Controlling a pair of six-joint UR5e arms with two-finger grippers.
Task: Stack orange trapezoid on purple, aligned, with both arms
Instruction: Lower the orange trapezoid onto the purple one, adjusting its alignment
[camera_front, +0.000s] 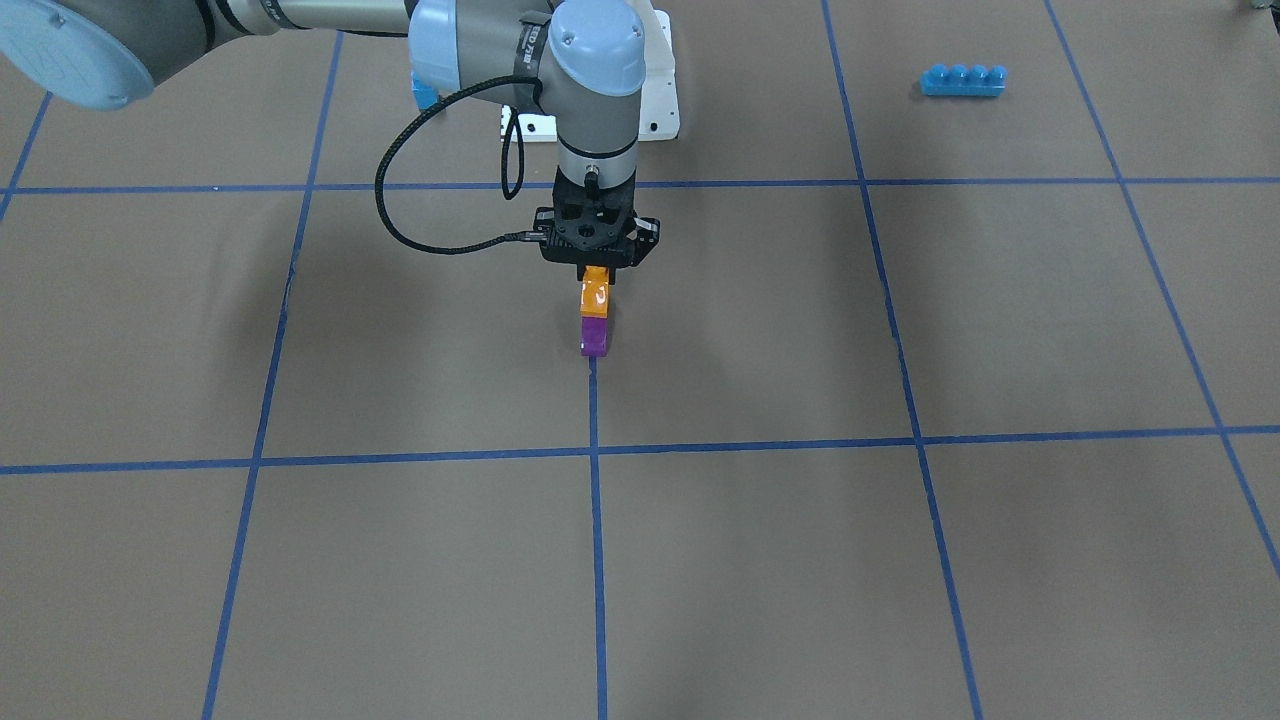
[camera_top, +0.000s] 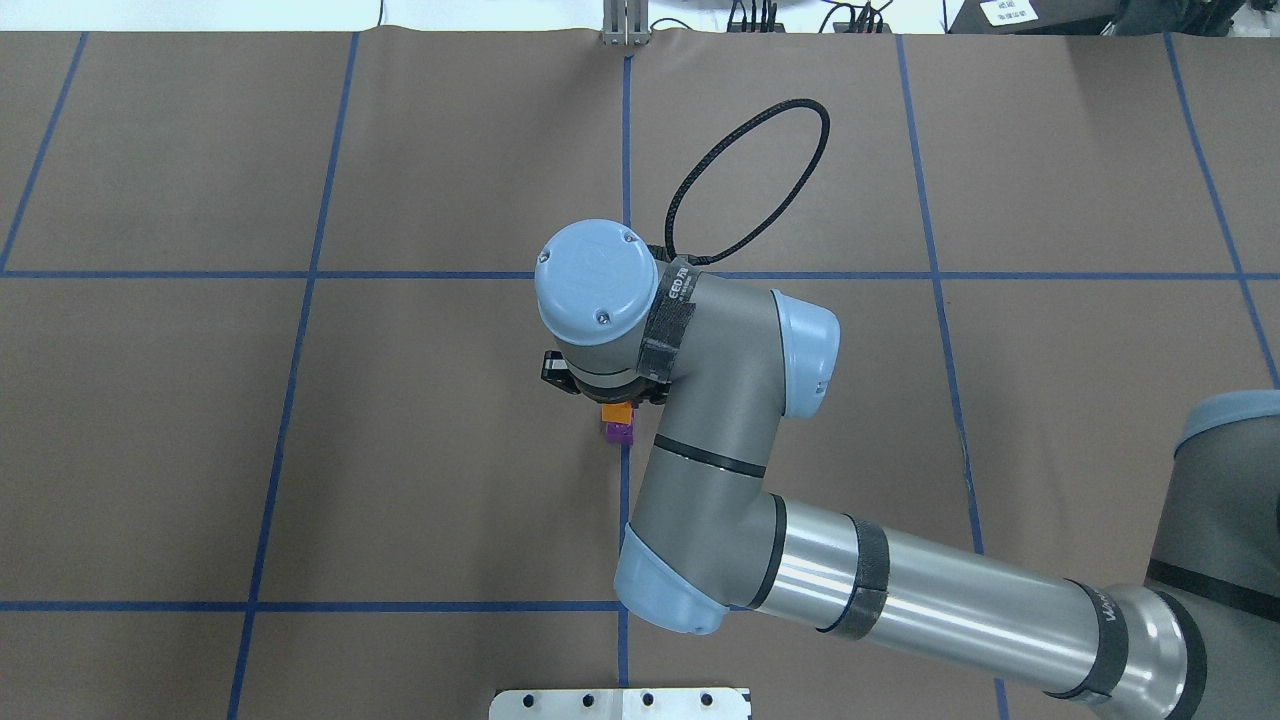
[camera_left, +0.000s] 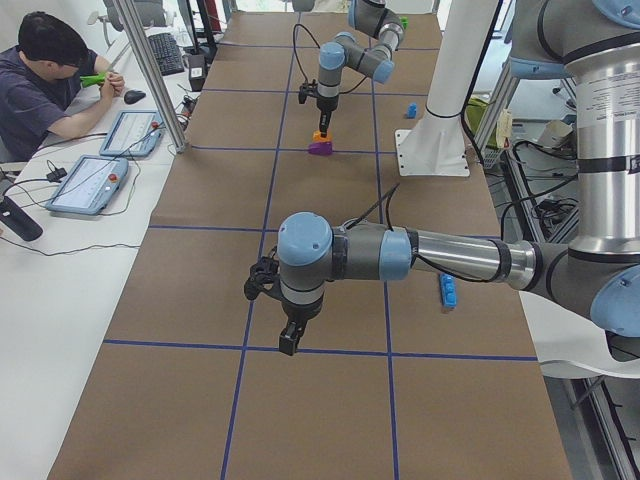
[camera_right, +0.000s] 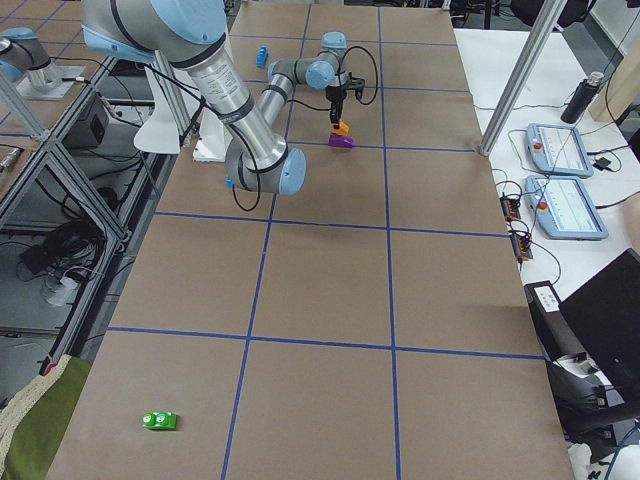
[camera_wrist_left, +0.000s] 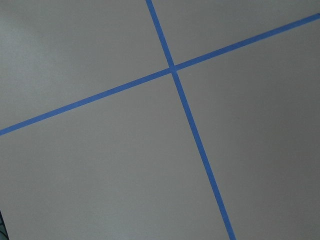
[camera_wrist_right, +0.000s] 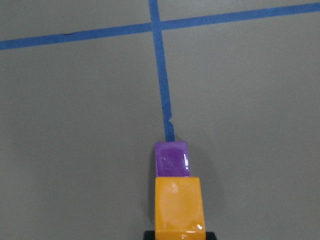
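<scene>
So: orange over purple, right arm has it

Front view: the right gripper (camera_front: 596, 270) points straight down. Its jaws are closed narrow on the top of the small glossy plastic orange trapezoid (camera_front: 595, 297). The small glossy plastic purple block (camera_front: 595, 337) sits directly below the gripper, under the orange, with side faces flush from here. They look to be touching, but I can't tell if the stud is fully seated. The long blue four-stud plastic brick (camera_front: 963, 80) is well apart from the gripper.

Overhead: the wrist hides the jaws. Both blocks peek out just beside it, at the end of a blue tape line (camera_top: 623, 480).

Left-side view: the left gripper (camera_left: 289, 343) hangs over bare table, well apart from the stack, and its opening can't be told. The left arm is clearly the one nearer the camera. A person (camera_left: 45, 85) sits at the side desk, far from both.

Right-side view: same stack under the right gripper. A small green plastic block (camera_right: 160, 420) lies far off.

Left wrist: only the brown paper table (camera_wrist_left: 100, 165) and a tape cross.

Right wrist: the orange is nearest the fingers, the purple just beyond. Both long axes run along the tape, edges roughly parallel.

Judgement: what's left is a straight-down press, then release. The surface is flat and matte with plenty of room. The main risk is tipping the narrow stack on release.
</scene>
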